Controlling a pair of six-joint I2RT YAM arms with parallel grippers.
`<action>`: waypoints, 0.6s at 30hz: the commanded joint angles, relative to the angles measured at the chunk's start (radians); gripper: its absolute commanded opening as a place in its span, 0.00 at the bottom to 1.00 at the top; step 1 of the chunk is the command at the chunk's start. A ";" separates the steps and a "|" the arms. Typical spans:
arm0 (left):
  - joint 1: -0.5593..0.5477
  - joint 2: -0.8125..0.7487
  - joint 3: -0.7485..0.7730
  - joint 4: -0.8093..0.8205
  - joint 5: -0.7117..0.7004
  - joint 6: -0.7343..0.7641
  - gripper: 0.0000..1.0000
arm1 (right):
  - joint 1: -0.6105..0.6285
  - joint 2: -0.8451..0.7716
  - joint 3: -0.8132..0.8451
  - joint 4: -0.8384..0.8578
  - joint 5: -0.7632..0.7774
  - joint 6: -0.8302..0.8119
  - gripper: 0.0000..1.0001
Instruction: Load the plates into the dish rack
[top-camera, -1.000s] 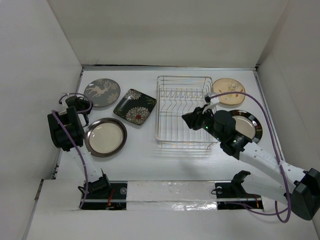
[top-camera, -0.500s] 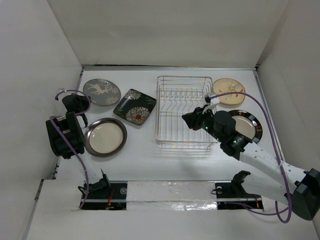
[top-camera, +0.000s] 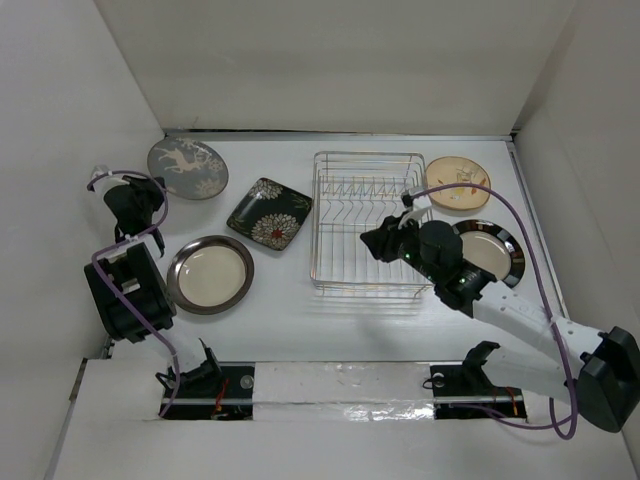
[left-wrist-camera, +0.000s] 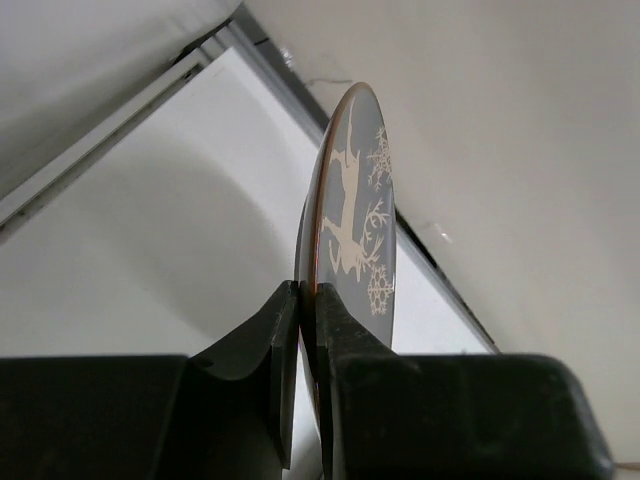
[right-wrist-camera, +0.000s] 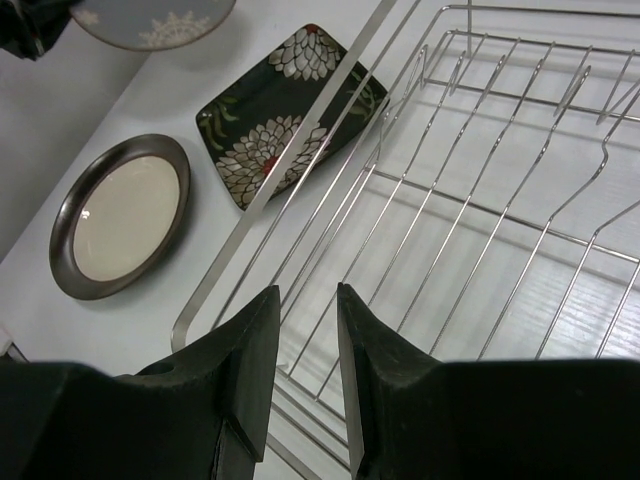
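White table (top-camera: 300, 320) spreads out ahead of my two bases, walled in on three sides. The chrome wire dish rack (top-camera: 368, 154) stands on it a little right of centre, its rows of upright prongs bare, no plate in it.

The plates lie around the rack. The left brown-rimmed plate (top-camera: 210, 274), cream in the middle, lies flat well to the rack's left, nearest my left arm. Its twin, the right brown-rimmed plate (top-camera: 495, 252), lies just right of the rack, partly hidden under my right arm. The tan plate (top-camera: 459, 183) with its sprig sits just beyond that one, by the rack's far right corner. The black square plate (top-camera: 269, 212) with white flowers lies just left of the rack, between it and the deer plate (top-camera: 187, 168).

That dark grey deer plate is at the far left corner, and it is the one I have hold of. My left gripper (left-wrist-camera: 308, 300) pinches its near rim, one finger on each face. From my left wrist I see it almost edge-on, rising up and away from my fingers with the wall behind it.

My right gripper (right-wrist-camera: 308, 300) hovers over the rack's near left part, its jaws a narrow gap apart with nothing between them.
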 joint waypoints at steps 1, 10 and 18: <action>0.001 -0.100 -0.009 0.196 0.038 -0.066 0.00 | 0.010 0.006 0.045 0.045 0.000 -0.007 0.35; 0.034 -0.229 -0.020 0.176 0.066 -0.120 0.00 | 0.010 0.070 0.108 0.063 -0.031 0.019 0.37; 0.024 -0.385 -0.099 0.216 0.165 -0.305 0.00 | 0.010 0.265 0.298 0.137 -0.138 0.039 0.80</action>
